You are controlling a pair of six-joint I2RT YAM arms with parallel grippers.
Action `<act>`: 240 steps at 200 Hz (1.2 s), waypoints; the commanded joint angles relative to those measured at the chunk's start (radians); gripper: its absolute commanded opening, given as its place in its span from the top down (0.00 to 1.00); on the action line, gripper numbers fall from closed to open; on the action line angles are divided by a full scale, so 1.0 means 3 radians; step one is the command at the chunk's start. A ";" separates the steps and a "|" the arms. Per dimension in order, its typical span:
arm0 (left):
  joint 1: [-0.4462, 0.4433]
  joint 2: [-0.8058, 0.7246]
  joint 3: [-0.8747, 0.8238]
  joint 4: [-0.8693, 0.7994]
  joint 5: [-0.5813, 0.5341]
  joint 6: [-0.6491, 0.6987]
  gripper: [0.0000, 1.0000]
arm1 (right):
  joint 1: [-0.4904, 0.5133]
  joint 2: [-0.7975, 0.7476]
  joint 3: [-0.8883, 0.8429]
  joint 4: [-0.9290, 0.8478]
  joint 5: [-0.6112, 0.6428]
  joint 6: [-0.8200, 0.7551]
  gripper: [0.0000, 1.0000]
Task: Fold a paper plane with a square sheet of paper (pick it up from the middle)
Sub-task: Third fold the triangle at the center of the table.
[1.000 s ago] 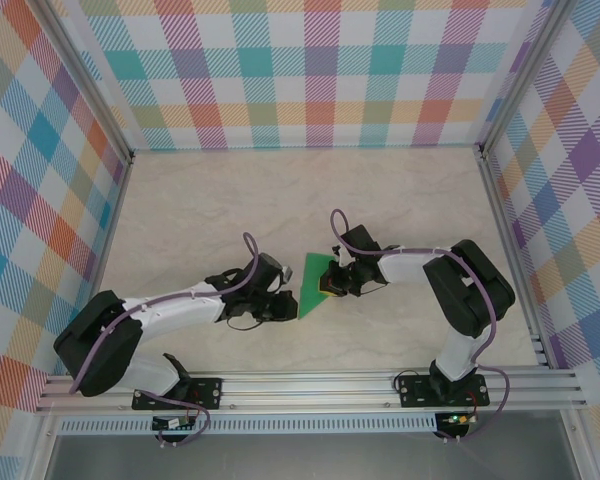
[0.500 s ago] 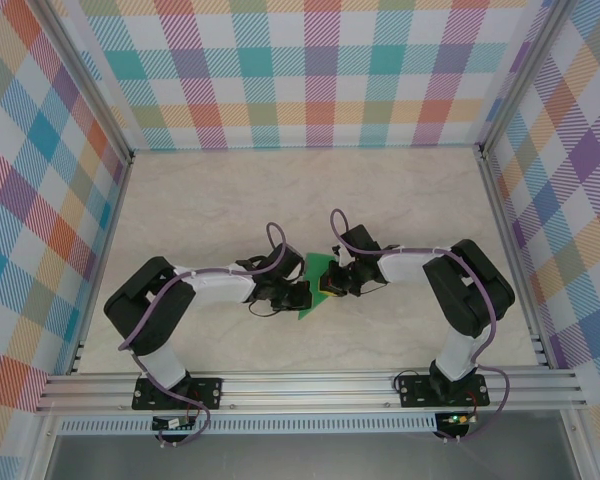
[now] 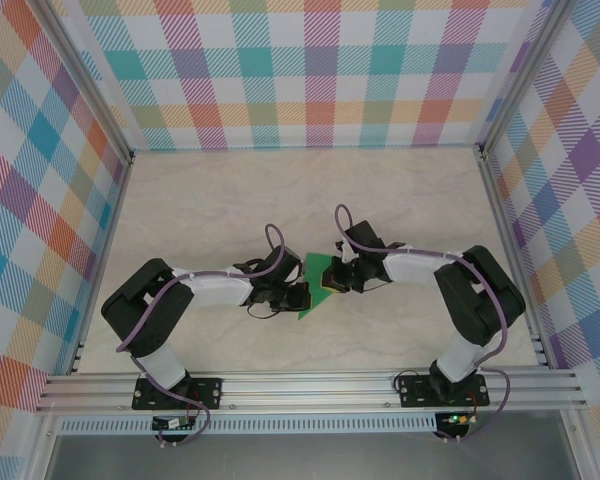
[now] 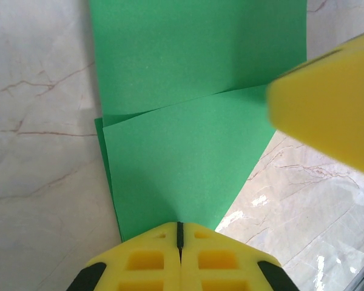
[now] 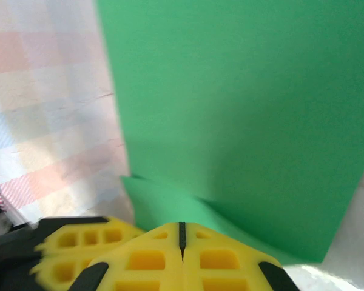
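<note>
mid-bench, two arms meet over the square sheet of paper [image 3: 313, 283], bright green and partly folded, lying roughly midway between the two arm bases. the left pincer [image 3: 298, 297] is closed on the sheet's near left edge. its wrist view shows yellow fingertips [image 4: 151, 254] pressed together with the folded flap [image 4: 182, 163] running in between them. the right pincer [image 3: 332, 281] is closed too, moving across the sheet's right part without gripping it, the paper spread beyond its tips in its own wrist view.

the step in hand looks like setting a fold while the left pincer holds the sheet and the closed right one smooths it. to do it well, the flap's edge should line up with the layer beneath before any pressing. in the left wrist view the lower layer peeks out along the left side, so the layers are not quite square. the left grip should stay steady, since thin paper pushed from the other side may tear or buckle.

the pale marbled bench [image 3: 200, 200] carries nothing else near the sheet. the checked walls [image 3: 320, 70] stand well apart. the main obstacle is the pincers themselves, working just beside each other, with looping purple cables [image 3: 270, 235] close above.
</note>
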 commanded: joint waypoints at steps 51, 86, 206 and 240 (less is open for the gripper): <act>0.0036 0.0044 -0.0067 -0.0285 -0.0169 0.0069 0.95 | 0.0332 -0.0077 -0.0218 0.0161 0.0016 0.0277 0.99; 0.0036 0.0053 -0.0062 -0.0284 -0.0148 0.0069 0.95 | 0.0365 0.0096 -0.0230 0.0236 -0.0009 0.0318 1.00; 0.0040 0.0040 -0.0046 -0.0346 -0.0160 0.0102 0.95 | 0.0322 0.0040 -0.0064 -0.0034 0.0208 0.0191 0.99; 0.0038 0.0044 -0.0031 -0.0355 -0.0157 0.0106 0.95 | 0.0242 0.0217 -0.0113 0.0133 0.0205 0.0182 1.00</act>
